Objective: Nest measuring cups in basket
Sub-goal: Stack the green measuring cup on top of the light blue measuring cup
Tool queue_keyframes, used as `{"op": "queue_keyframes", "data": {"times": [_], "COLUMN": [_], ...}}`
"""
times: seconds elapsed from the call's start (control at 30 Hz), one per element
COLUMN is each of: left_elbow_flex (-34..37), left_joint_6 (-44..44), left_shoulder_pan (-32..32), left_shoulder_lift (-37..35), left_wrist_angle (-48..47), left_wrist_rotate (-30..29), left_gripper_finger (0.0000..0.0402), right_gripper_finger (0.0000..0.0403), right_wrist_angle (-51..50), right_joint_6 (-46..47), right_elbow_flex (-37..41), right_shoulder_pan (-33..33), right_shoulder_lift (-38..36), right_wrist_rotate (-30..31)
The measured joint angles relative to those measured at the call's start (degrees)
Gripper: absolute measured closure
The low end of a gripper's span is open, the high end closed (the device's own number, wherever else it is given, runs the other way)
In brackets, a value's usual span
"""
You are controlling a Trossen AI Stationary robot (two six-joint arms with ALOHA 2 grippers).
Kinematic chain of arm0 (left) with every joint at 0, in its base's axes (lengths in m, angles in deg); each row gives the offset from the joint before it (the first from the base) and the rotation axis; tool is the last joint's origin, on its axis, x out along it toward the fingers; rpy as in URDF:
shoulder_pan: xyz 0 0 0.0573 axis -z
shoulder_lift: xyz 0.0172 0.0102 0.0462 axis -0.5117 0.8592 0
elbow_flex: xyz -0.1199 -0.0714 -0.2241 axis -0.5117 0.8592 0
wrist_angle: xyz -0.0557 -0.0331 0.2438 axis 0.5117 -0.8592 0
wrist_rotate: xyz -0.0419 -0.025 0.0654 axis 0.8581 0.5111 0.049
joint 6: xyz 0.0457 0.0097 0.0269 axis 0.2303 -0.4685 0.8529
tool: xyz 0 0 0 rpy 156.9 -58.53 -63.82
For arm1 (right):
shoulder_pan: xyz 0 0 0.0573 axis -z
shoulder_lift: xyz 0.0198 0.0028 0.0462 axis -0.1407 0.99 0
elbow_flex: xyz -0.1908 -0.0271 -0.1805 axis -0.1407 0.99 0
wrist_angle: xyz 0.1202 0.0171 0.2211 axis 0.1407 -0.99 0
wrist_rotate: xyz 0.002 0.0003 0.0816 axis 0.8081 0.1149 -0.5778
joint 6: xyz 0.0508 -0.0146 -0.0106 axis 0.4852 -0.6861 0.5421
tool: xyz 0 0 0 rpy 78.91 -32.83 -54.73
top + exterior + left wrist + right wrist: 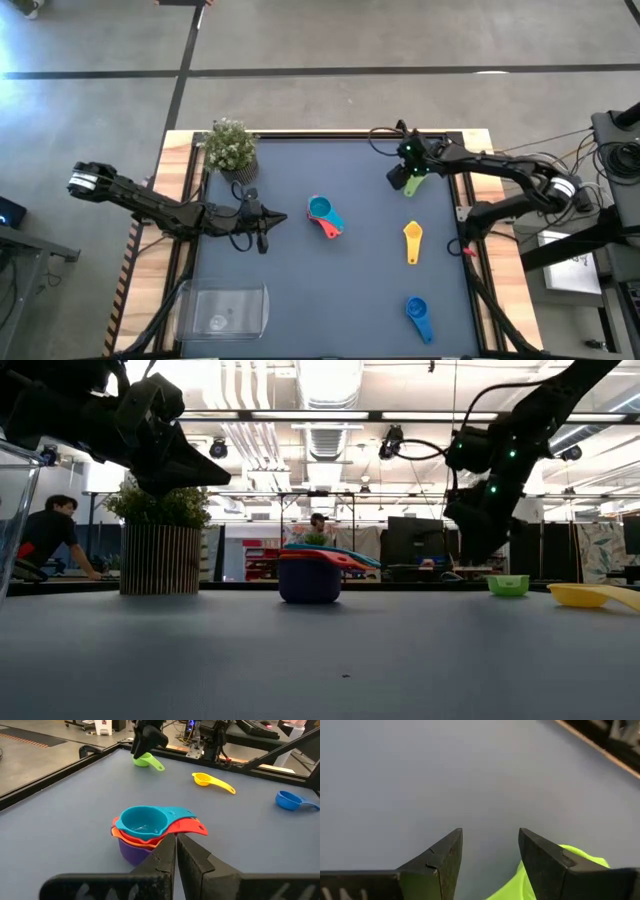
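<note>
- While the right gripper (pixel 403 180) is hanging over the green cup (pixel 413 184) near the table's far right, its fingers are standing spread with nothing between them; in the right wrist view the green cup (pixel 555 875) is showing just beside one finger, not inside the gap, so the arm is probably lining up for a grasp.
- The left gripper (pixel 262 238) is hovering well above the mat, just beside the stack (pixel 326 216) at mid-table, with its fingers (pixel 162 865) pressed together and pinching nothing; it is likely waiting there while more cups are coming.
- The stack (pixel 150 832) is sitting nested on the mat, outside the basket: light blue on top, then red, orange, and purple at the bottom, four cups counted.
- Three single cups are lying apart on the right side: green, yellow (pixel 413 240) and blue (pixel 418 315), making seven in all.
- One basket (pixel 228 308) is standing at the near left corner, well apart from the stack; whether anything is lying in it, I cannot tell.
- One plant (pixel 230 148) is sitting at the far left corner, out of the working path.
</note>
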Motion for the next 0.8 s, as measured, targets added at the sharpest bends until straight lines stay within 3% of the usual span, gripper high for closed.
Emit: {"op": "queue_keyframes", "data": {"times": [0.3,0.8], "left_elbow_flex": [0.0,0.0], "left_joint_6": [0.0,0.0], "left_shoulder_pan": [0.0,0.0], "left_shoulder_lift": [0.0,0.0], "left_wrist_angle": [-0.1,-0.1], "left_wrist_rotate": [0.0,0.0], "left_gripper_finger": [0.0402,0.0402], "right_gripper_finger": [0.0218,0.0243], "right_wrist_angle": [-7.0,-8.0], "right_joint_6": [2.4,2.6], "right_elbow_flex": [-0.9,-0.7], "right_shoulder_pan": [0.1,0.1], "right_shoulder_lift": [-1.1,0.0], "right_wrist_rotate": [9.9,9.9]}}
